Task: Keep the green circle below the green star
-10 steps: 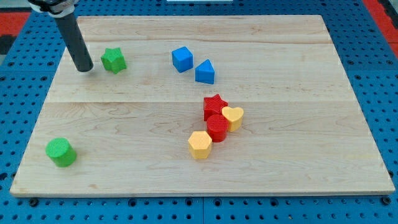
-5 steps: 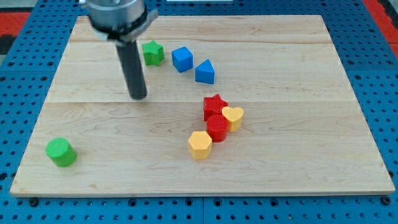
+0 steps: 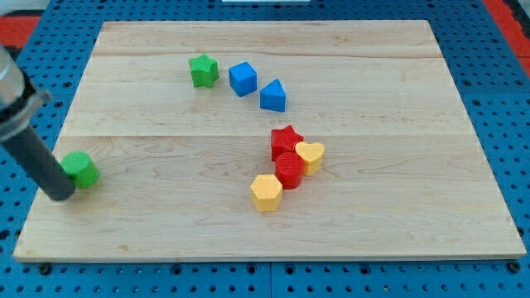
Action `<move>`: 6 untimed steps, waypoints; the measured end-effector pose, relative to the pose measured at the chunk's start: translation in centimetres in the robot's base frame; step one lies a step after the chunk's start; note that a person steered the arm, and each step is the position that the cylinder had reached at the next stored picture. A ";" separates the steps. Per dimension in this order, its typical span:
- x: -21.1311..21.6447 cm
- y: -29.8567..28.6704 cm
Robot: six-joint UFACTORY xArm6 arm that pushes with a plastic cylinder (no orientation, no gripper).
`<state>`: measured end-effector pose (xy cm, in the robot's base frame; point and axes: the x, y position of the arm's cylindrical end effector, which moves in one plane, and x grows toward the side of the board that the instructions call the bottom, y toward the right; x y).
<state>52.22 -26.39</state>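
My tip (image 3: 61, 195) holds nothing, pressing the green circle's (image 3: 81, 169) lower-left side at frame left; next push rightward, under the green star (image 3: 203, 70)

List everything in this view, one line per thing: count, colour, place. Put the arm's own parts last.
green star: one, green, top left of centre.
blue cube: one, blue, right of the green star.
blue triangle: one, blue, lower right of the blue cube.
red star: one, red, centre right.
red circle: one, red, against the red star's lower side.
yellow heart: one, yellow, right of the red pair.
yellow hexagon: one, yellow, lower left of the red circle.
green circle: one, green, far left.
board: one, pale wood.
my tip: one, dark, against the green circle's lower-left side.
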 end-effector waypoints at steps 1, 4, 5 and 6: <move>-2.5 -0.9; -6.9 14.7; -9.7 18.3; -11.8 19.7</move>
